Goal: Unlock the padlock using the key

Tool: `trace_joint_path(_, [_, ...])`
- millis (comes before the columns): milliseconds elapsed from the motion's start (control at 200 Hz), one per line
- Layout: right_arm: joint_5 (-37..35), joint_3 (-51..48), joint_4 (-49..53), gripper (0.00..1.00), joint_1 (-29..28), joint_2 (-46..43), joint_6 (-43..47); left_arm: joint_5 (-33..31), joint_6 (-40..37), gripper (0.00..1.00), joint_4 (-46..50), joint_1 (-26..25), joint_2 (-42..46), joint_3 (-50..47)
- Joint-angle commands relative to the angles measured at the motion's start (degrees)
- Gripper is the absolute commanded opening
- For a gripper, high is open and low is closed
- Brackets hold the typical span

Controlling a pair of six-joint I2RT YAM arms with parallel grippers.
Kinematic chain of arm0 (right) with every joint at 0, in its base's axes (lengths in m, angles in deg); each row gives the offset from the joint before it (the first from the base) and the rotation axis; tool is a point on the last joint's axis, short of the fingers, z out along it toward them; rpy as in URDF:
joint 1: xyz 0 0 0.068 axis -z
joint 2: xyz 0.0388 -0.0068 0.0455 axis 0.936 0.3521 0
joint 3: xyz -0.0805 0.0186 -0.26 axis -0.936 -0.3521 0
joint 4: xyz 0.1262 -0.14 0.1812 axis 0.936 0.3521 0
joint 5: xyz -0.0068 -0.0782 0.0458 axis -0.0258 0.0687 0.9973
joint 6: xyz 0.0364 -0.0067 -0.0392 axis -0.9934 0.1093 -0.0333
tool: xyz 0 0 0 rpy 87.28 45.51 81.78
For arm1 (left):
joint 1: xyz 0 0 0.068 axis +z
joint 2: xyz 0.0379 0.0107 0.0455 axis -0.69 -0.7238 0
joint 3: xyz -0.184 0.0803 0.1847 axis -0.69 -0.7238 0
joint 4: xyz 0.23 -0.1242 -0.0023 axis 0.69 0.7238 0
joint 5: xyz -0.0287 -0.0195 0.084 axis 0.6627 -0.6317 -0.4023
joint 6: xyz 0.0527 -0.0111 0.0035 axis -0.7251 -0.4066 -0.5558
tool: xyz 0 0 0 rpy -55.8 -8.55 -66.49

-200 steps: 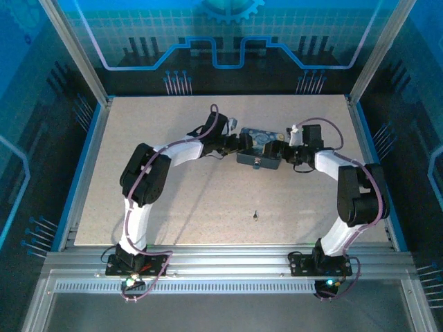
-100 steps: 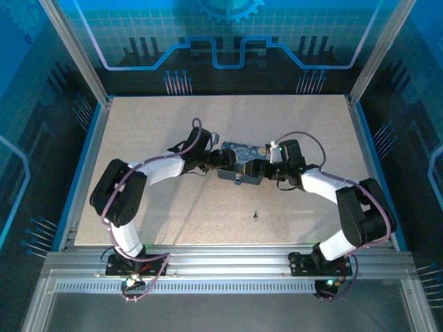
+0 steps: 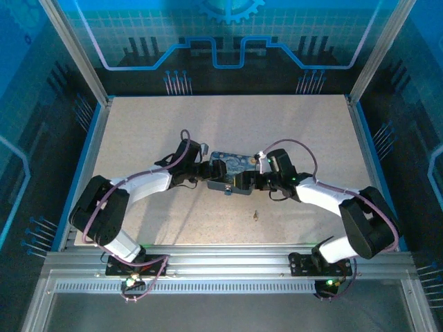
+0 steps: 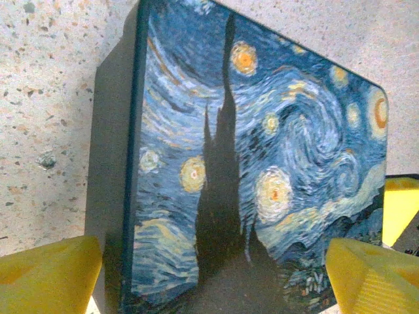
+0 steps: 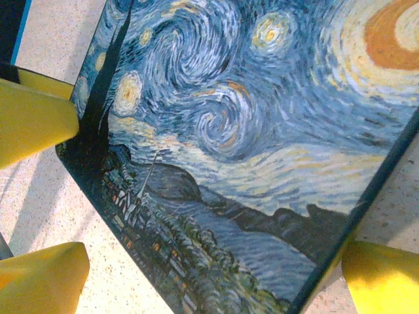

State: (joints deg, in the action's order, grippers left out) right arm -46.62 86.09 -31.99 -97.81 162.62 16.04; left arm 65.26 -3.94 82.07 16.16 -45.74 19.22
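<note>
Top external: left gripper (image 3: pixel 207 173), jaws spread wide astride tin (image 3: pixel 232 164) left end; padlock (image 3: pixel 227 191), tiny, dark, at tin's near wall; key (image 3: pixel 255 216), thin sliver, loose on table (image 3: pixel 173 124), apart from tin; right gripper (image 3: pixel 257 181), equally wide at right end, neither clamped. Wrist views: yellow fingers (image 4: pixel 46 275) flanking swirl-painted lid (image 5: pixel 249 131).

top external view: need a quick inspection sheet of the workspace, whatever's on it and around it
surface: speckled beige table
job's things: padlock at the near side of the painted tin; key lying alone on the table in front of the tin
clutter: nothing seen
grippers: left gripper and right gripper both wide open, straddling opposite ends of the tin; contact unclear
cables: purple cables looping behind each gripper
surroundings: aluminium rail in front, blue panels behind
</note>
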Motion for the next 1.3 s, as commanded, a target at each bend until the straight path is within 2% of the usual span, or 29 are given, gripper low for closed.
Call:
trace_joint_path(0, [-3.3,0.9,5.7,1.00,-0.6,-2.4,0.8,-0.8,0.2,0.95,1.8,1.2,3.4,-0.1])
trace_joint_path(275, [-14.6,1.5,21.3,0.99,-1.2,-11.9,2.8,-3.9,-1.5,0.99,7.5,3.1,13.5,-2.2])
trace_joint_path(400, [-17.5,0.7,26.9,0.95,-4.2,-16.6,3.3,-3.9,-1.3,0.99,8.7,3.1,19.5,-5.3])
trace_joint_path(520, [-18.3,-0.6,30.7,0.93,-7.4,-18.7,-0.1,-4.1,0.2,0.99,9.1,3.1,24.9,-8.8])
trace_joint_path(575, [-19.0,-1.1,32.2,0.88,-9.2,-18.7,-1.8,-4.6,0.8,0.99,9.4,3.1,27.1,-10.3])
trace_joint_path(640, [-20.0,-1.6,33.4,0.85,-11.5,-17.9,-3.4,-5.4,1.1,0.99,9.9,3.1,29.1,-11.6])
trace_joint_path(750, [-22.3,-1.2,35.6,0.84,-15.6,-15.3,-4.9,-6.4,0.7,0.99,11.1,3.2,30.7,-12.3])
trace_joint_path(875, [-24.7,2.1,39.2,0.80,-20.0,-9.9,-4.6,-6.7,0.0,0.99,12.1,3.3,30.9,-11.9])
trace_joint_path(1021, [-28.2,7.0,42.4,0.80,-24.0,-3.2,-4.5,-6.8,0.0,0.99,12.3,3.2,31.0,-12.0])
trace_joint_path(1296, [-27.2,8.5,40.6,0.71,-25.1,2.9,-5.8,-7.4,0.3,0.99,13.1,3.3,33.5,-13.6])
